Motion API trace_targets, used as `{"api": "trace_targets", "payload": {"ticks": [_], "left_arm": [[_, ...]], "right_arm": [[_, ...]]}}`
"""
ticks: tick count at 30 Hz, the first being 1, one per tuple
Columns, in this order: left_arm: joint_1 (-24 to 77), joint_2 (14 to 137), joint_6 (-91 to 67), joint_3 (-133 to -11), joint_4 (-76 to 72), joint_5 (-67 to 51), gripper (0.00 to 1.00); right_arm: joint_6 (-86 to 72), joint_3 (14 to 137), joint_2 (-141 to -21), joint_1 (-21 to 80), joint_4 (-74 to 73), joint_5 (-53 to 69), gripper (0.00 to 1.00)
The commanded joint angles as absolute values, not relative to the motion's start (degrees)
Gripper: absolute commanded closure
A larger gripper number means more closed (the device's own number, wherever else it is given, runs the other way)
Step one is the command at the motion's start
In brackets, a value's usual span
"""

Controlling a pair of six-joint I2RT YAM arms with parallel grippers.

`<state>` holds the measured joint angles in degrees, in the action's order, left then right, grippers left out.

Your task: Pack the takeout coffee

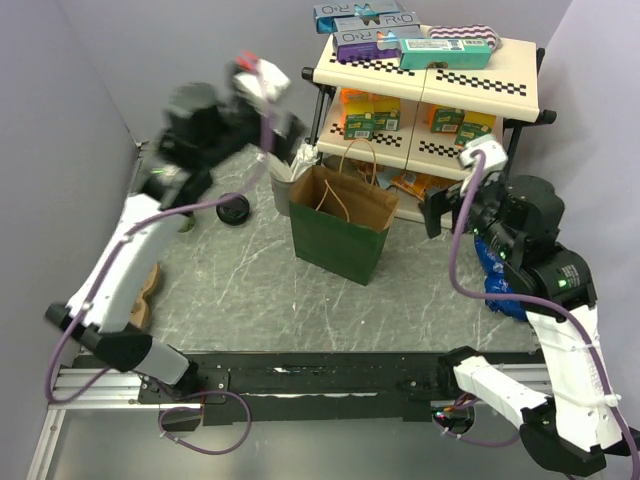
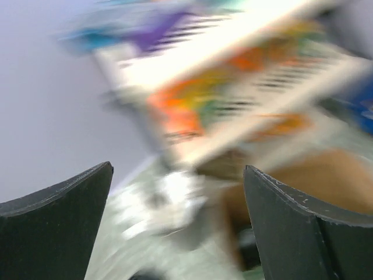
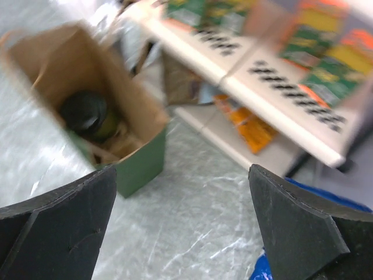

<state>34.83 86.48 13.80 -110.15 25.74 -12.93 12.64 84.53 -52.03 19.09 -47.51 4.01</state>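
The takeout coffee (image 3: 87,114), a dark green cup with a black lid, stands inside the open paper bag (image 3: 137,163); the bag is brown inside and green outside. In the top view the bag (image 1: 338,225) stands mid-table and the cup inside it does not show. My right gripper (image 1: 441,211) is open and empty, right of the bag and apart from it; in its wrist view the gripper (image 3: 180,169) looks across the table at the bag and the snack rack. My left gripper (image 1: 283,128) is open and empty, raised behind the bag's left side; its wrist view (image 2: 178,169) is blurred.
A grey holder of white cutlery (image 1: 290,175) stands just behind the bag's left corner. A round black thing (image 1: 233,210) lies left of it. A snack rack (image 1: 430,80) fills the back right. A blue packet (image 1: 497,275) lies by the right arm. A brown cardboard cup carrier lies at the left.
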Motion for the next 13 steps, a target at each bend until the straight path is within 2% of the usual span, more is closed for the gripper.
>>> {"api": "trace_targets", "payload": {"ticks": [1, 5, 13], "left_arm": [[23.92, 77.81, 7.74, -108.12, 23.12, -1.60, 0.01], [20.22, 71.99, 9.49, -100.31, 20.40, 3.24, 0.01], [13.37, 67.41, 5.90, -96.76, 21.01, 4.30, 0.01]], "right_arm": [[4.22, 90.26, -51.86, 18.81, -45.62, -11.15, 0.00], [5.62, 92.28, -50.89, 18.81, -42.28, -13.27, 0.00], [7.91, 92.11, -49.40, 18.72, -36.74, -14.85, 0.00]]}}
